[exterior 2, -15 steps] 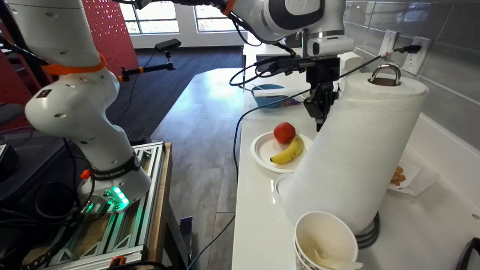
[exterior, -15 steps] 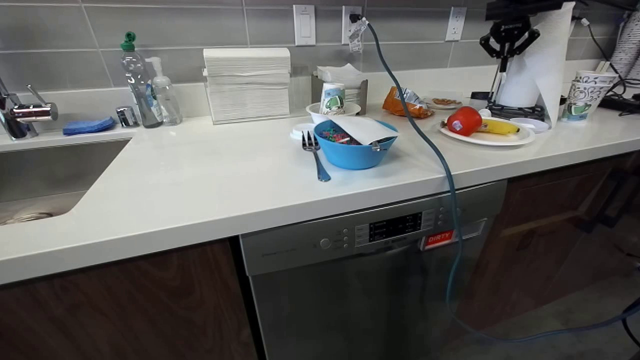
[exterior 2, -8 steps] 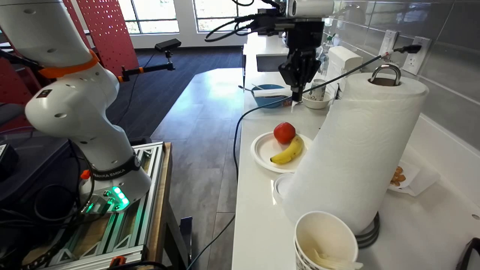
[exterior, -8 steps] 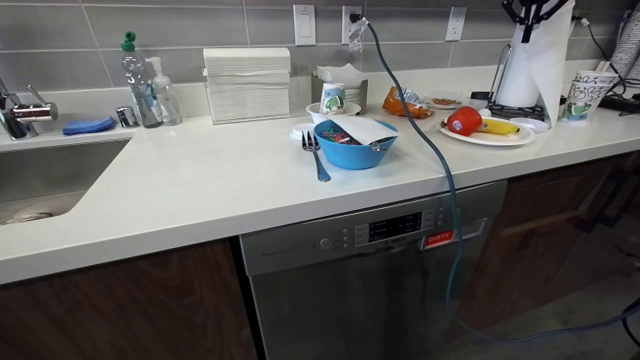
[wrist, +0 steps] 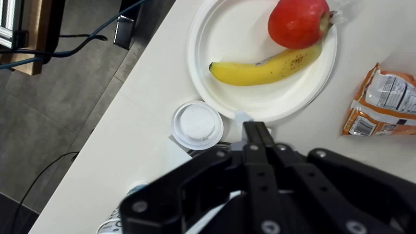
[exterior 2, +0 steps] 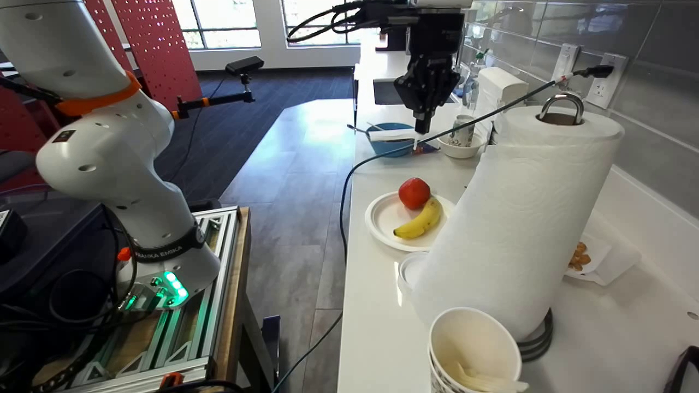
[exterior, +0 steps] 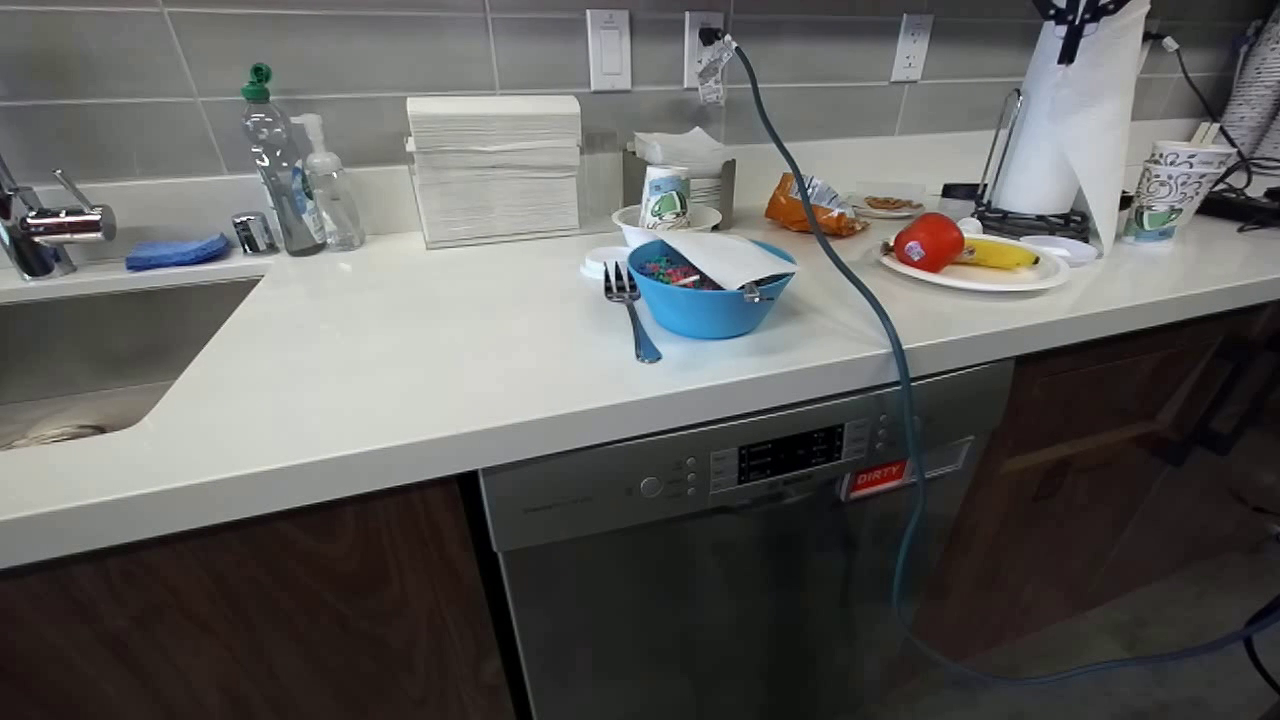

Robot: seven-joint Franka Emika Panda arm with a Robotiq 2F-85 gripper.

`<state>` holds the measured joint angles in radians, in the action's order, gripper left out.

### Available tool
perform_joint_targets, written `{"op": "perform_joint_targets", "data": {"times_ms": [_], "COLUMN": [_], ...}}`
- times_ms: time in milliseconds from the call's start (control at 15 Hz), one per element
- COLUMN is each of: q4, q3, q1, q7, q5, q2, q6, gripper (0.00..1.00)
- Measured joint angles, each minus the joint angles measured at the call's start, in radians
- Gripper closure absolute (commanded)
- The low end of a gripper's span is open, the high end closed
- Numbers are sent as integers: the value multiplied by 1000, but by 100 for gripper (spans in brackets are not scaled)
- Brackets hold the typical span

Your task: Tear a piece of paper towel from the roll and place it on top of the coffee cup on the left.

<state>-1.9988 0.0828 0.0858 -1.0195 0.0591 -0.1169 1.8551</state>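
The white paper towel roll (exterior: 1035, 150) stands at the right on its black stand, a loose sheet hanging down; it is large and near in an exterior view (exterior 2: 540, 218). My gripper (exterior 2: 421, 126) is shut, apart from the roll and raised above the counter. A small white piece of paper towel (exterior 2: 417, 142) hangs from its fingertips; it also shows in the wrist view (wrist: 242, 117) under my fingers (wrist: 258, 123). Against the roll, in an exterior view, my fingertips (exterior: 1069, 52) show but the piece cannot be made out. The coffee cup (exterior: 665, 197) with teal-green markings is in a white bowl.
A blue bowl (exterior: 705, 305) with a white sheet and a fork (exterior: 632, 315) stand near the coffee cup. A cable (exterior: 870, 290) crosses the counter. A plate (wrist: 234, 97) with fruit, a lid (wrist: 197, 125) and a snack bag (wrist: 383, 104) lie near. Patterned cups (exterior: 1165, 205) stand by the roll.
My gripper has moved up and away from the roll, leftward in one exterior view and rightward in another. A small white piece now hangs from its tips. The roll has stayed standing.
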Motion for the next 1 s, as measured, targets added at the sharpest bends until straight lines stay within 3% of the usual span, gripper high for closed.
{"op": "perform_joint_targets", "data": {"times_ms": [467, 667, 1000], "q4": [0, 1, 36], "q3": [0, -8, -86], "q1": [0, -5, -60], "q7": [5, 79, 109], "q5": [-25, -74, -129], "q2": [-1, -2, 6], "q6": [0, 0, 0], "gripper": [100, 100, 100]}}
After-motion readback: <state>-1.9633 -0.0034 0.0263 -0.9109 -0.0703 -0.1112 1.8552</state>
